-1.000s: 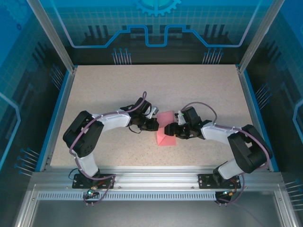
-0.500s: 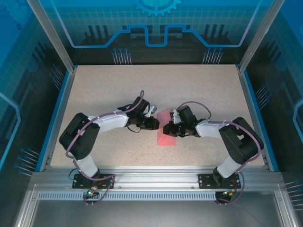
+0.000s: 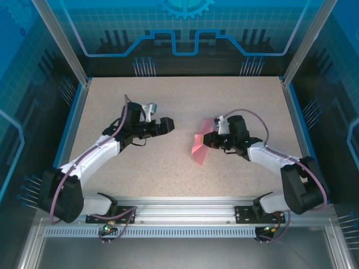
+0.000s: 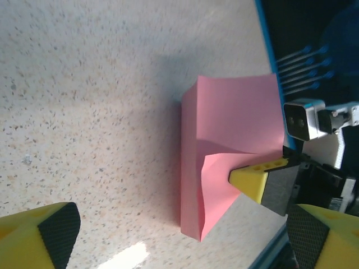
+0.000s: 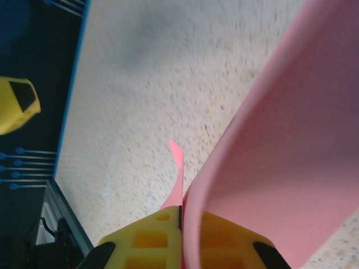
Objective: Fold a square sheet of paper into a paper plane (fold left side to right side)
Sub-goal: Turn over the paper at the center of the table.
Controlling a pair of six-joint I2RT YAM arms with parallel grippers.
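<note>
While right fingers [image 5: 148,244] clamp folded paper [image 3: 199,148], left fingers [image 4: 33,235] gape above speckled table [image 3: 168,95]

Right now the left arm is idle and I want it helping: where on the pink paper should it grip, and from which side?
Probably the near corner of the pink paper, approached from its left. The right gripper is shut on the right edge, holding it raised, so the left side is unobstructed and faces the open left gripper.
</note>
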